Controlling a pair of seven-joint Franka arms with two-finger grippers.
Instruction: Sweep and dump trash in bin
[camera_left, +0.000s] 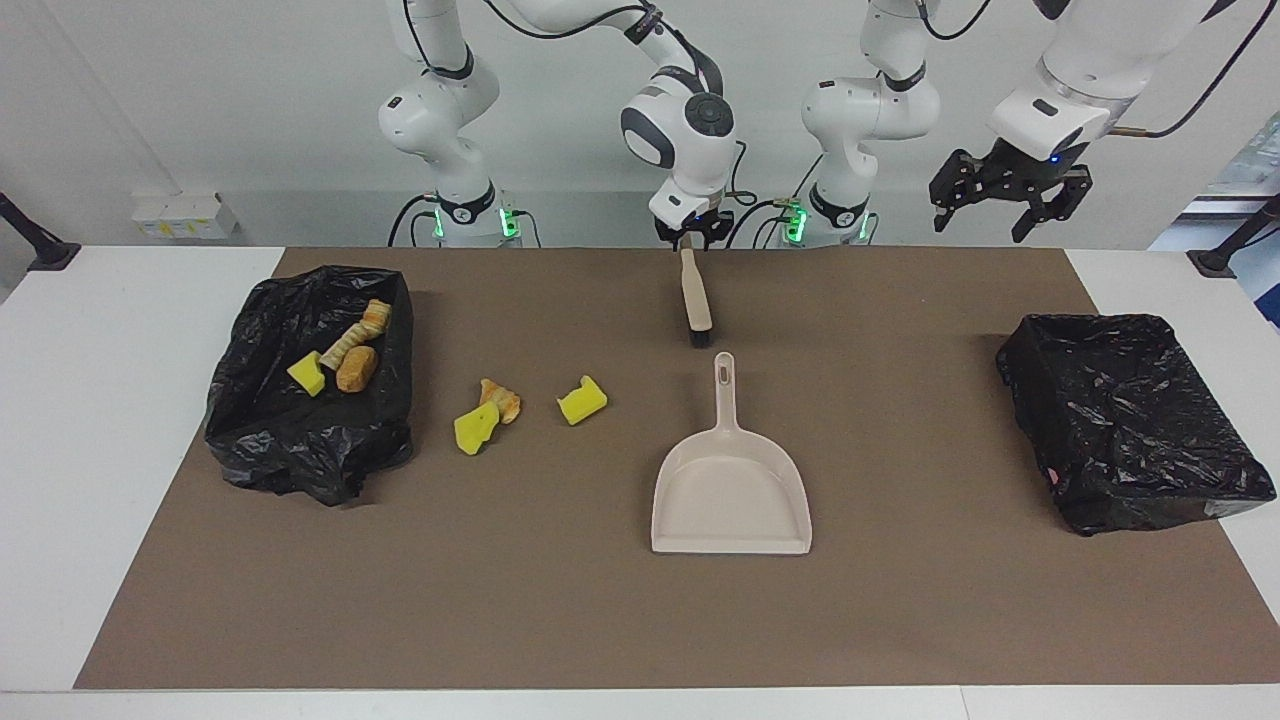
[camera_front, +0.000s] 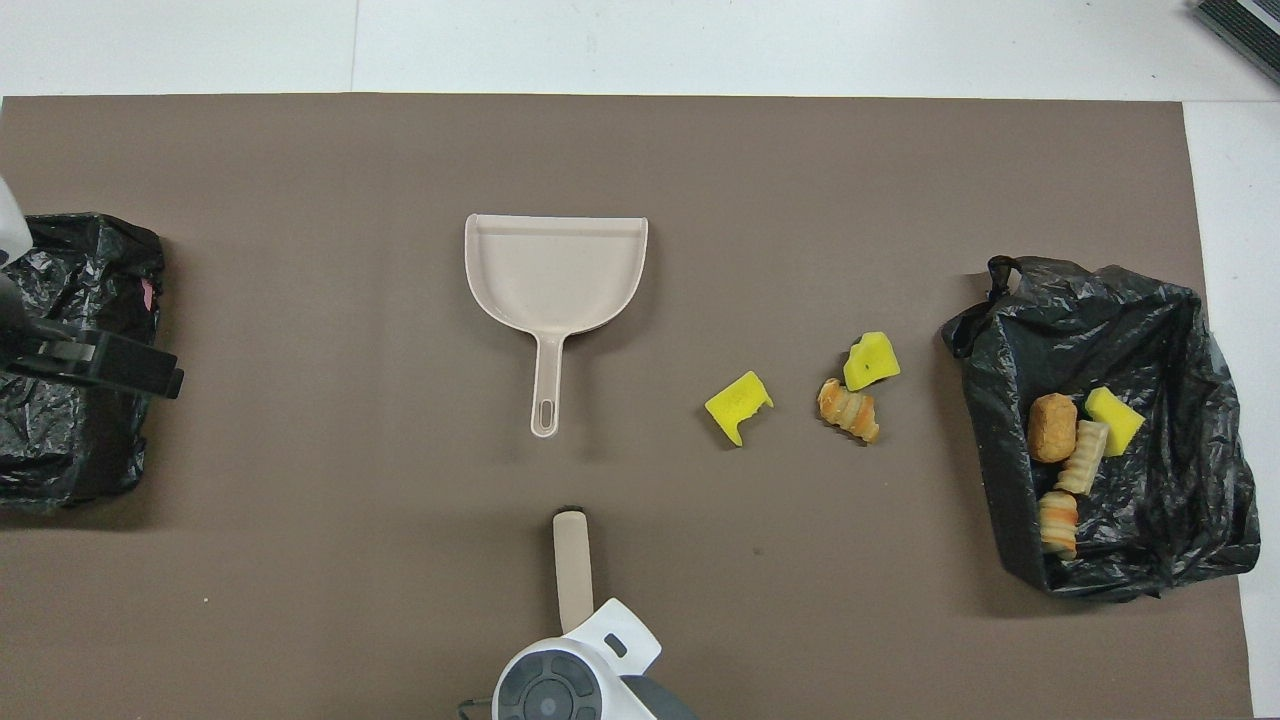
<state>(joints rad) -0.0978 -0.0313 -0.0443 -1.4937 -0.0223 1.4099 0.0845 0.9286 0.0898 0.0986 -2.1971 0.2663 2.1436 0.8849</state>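
Right claw (camera_left: 688, 238): it was closed on the handle end of the brush (camera_left: 695, 296), at the desk edge nearest the robots.
Left claw (camera_left: 1003, 198): it was open and held nothing, up over the left arm's end of the desk.
Dustpan (camera_left: 731, 490): it lay flat in the middle of the mat (camera_left: 600, 600).
Trash (camera_left: 583, 401): three bits lay on the mat between the dustpan and a black bin (camera_left: 300, 440); four more were in that bin.
Other bin (camera_left: 1130, 420): it sat at the left arm's end.

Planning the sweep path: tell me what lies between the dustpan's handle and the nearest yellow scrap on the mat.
Nothing: in the overhead view only bare brown mat separates the dustpan handle from the yellow scrap. The facing view agrees.
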